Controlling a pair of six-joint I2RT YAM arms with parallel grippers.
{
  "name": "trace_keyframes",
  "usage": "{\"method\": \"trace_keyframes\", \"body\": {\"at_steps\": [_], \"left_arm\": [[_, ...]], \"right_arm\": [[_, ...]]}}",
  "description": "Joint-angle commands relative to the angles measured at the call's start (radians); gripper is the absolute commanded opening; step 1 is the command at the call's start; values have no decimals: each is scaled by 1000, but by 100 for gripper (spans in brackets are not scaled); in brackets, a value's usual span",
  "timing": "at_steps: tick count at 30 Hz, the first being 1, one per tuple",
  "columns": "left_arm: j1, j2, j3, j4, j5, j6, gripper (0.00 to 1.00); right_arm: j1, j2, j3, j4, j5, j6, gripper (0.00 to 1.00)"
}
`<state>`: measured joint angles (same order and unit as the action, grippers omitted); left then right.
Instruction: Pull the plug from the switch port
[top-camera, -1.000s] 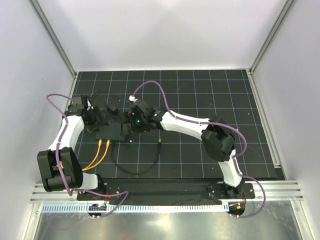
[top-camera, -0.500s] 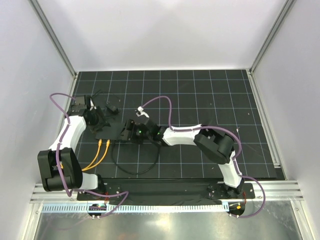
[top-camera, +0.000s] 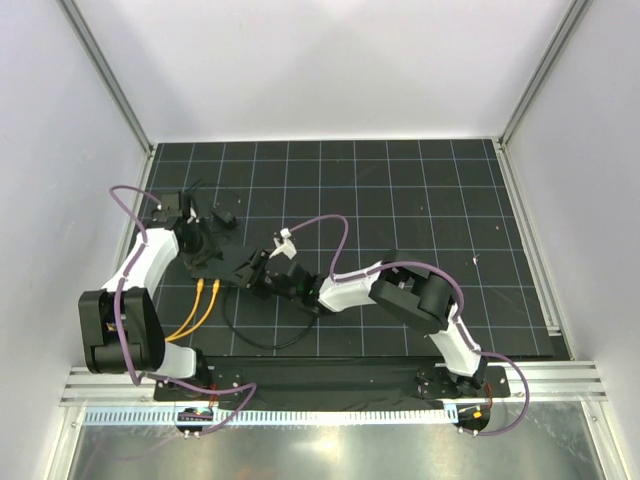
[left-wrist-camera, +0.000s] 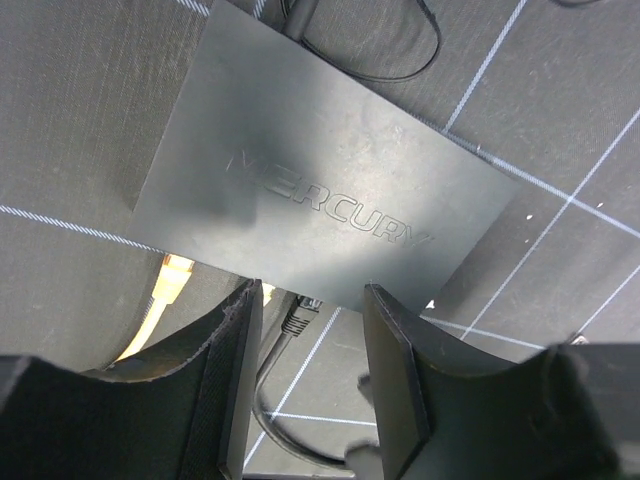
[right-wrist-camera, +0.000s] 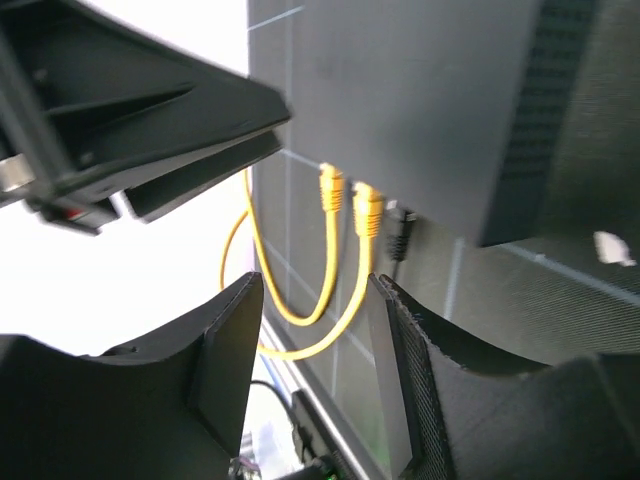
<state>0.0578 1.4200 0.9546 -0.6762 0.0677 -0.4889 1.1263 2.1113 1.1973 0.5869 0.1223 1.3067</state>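
Switch (left-wrist-camera: 320, 190) beyond left end effector (left-wrist-camera: 310, 300)

Left arm (top-camera: 140, 262) and right arm (top-camera: 350, 285): white shells on the long links, bulky black joint housings (top-camera: 415, 300) between them. Left pincer (left-wrist-camera: 310, 300) and right pincer (right-wrist-camera: 315, 290): two flat matte-black fingers (left-wrist-camera: 395, 370) each, wedge-shaped, with finely textured inner faces. Directly behind each pincer is a black wrist block. A purple cable (top-camera: 335, 232) runs loose from behind each pincer back along its arm. The right arm's cable has a white connector (top-camera: 285, 237) just behind the pincer. At the end farthest from the pincers are black base plates (top-camera: 455, 383).
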Motion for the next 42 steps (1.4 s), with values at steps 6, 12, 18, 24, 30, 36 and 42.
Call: {"method": "trace_keyframes", "body": {"at_steps": [6, 12, 18, 24, 30, 36, 42], "left_arm": [[-15, 53, 27, -16, -29, 7, 42], [-16, 100, 32, -20, -20, 6, 42], [-16, 109, 30, -22, -23, 7, 42], [-16, 122, 30, -23, -19, 9, 41], [-18, 125, 32, -26, -28, 12, 41], [-18, 125, 36, -36, -35, 24, 40], [-27, 122, 42, -54, -60, 39, 40]], "right_arm": [[17, 73, 5, 132, 89, 75, 48], [29, 87, 2, 131, 114, 108, 42], [38, 101, 21, 90, 140, 132, 41], [43, 124, 50, 57, 169, 160, 41], [46, 159, 76, 83, 177, 180, 40], [47, 173, 79, 93, 183, 195, 40], [47, 205, 110, 93, 174, 207, 39]]}}
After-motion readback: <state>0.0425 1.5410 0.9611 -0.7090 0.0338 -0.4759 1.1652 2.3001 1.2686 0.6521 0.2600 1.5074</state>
